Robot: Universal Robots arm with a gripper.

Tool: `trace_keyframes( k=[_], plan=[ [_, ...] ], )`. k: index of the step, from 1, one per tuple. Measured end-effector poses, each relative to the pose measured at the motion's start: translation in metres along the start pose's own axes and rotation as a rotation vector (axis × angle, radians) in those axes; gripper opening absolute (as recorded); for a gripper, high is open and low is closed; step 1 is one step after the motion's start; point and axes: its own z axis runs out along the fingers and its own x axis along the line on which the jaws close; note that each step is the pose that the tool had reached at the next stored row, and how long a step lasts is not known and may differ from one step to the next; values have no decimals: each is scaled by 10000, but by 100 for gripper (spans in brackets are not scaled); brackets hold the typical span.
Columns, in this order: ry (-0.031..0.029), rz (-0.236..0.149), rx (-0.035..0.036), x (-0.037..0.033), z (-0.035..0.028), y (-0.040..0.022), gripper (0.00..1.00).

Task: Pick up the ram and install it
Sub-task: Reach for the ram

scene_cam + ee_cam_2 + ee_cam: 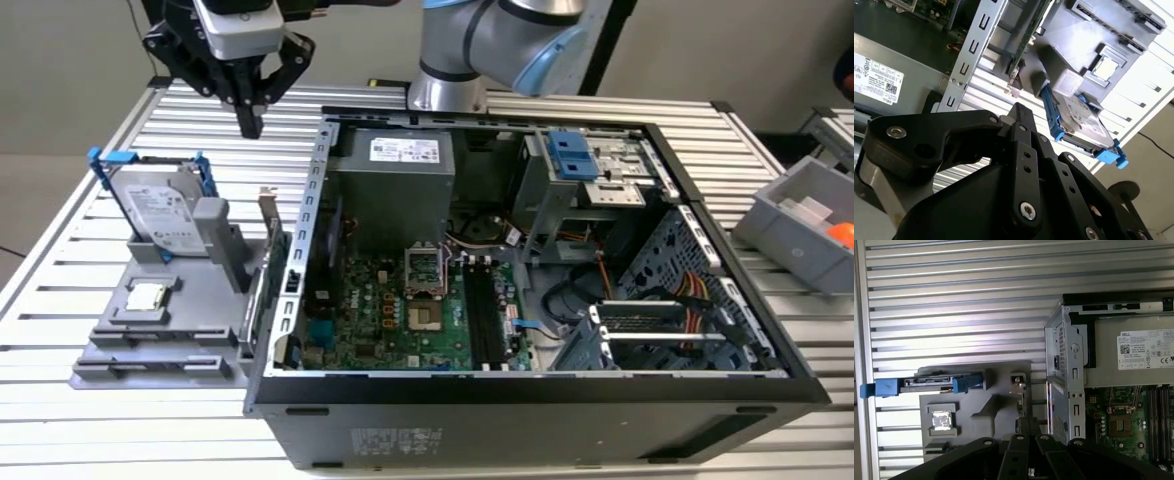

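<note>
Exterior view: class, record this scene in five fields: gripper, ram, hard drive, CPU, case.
gripper: black gripper, jaws shut, holding nothing
ram: long dark green circuit-board stick, on edge in the grey plastic holder
hard drive: silver hard drive with blue brackets, upright in holder
CPU: small square silver chip, flat in holder
case: open black computer case, green motherboard exposed

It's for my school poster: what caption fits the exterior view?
Shut gripper hovers over the table, near the ram standing on edge in a grey holder beside the open computer case.
</note>
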Motion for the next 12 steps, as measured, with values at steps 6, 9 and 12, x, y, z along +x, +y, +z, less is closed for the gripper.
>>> trace_keyframes(
  k=[6, 9, 12],
  plan=[
    [51, 3, 4, 37, 2, -3, 0],
    [76, 4, 6, 51, 4, -4, 0],
    [102, 5, 8, 62, 5, -5, 0]
  ],
)
